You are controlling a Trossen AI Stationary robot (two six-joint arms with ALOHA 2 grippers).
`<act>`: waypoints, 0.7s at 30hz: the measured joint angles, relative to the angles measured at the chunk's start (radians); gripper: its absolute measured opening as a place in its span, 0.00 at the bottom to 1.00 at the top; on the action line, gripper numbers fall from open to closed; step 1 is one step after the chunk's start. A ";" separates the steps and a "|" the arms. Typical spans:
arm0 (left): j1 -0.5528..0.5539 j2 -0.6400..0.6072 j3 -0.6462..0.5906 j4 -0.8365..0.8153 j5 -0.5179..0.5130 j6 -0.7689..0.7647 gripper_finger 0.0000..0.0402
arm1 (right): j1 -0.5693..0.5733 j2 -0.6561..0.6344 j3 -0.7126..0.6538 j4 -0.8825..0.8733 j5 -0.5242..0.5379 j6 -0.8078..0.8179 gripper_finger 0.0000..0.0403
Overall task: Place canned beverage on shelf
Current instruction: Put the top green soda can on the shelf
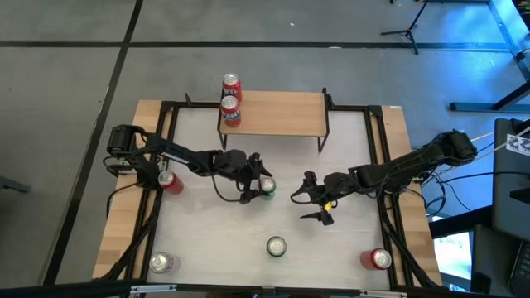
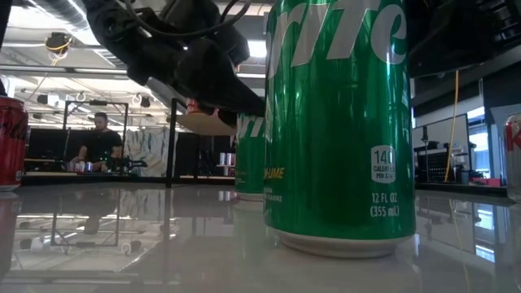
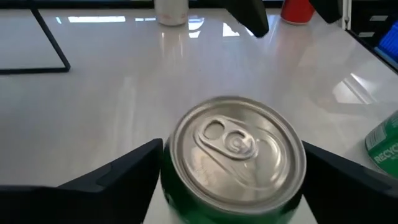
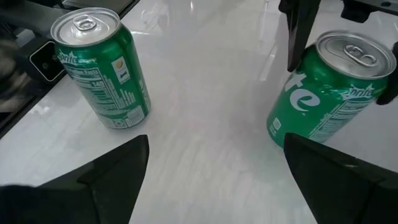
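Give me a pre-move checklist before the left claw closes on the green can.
1. Left claw around the green can, a finger on each side in its wrist view: ok.
2. Can upright, tab up: ok.
3. Fingers touching the can yet: cannot tell.
4. Free room on the shelf right of the two red cans: ok.
5. Right claw open, apart from the can, holding nothing: ok.
6. Second green can stands away from the lift path: ok.
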 joint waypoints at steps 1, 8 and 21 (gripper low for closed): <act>-0.001 0.000 0.000 -0.001 0.000 -0.001 0.81 | 0.000 0.000 0.000 0.000 0.000 0.000 0.92; -0.019 0.000 0.022 -0.026 -0.082 -0.053 0.71 | 0.000 0.000 0.000 -0.001 0.000 0.000 0.92; -0.055 -0.007 0.346 -0.453 -0.264 -0.030 0.72 | 0.000 0.000 0.000 -0.003 0.000 0.000 0.92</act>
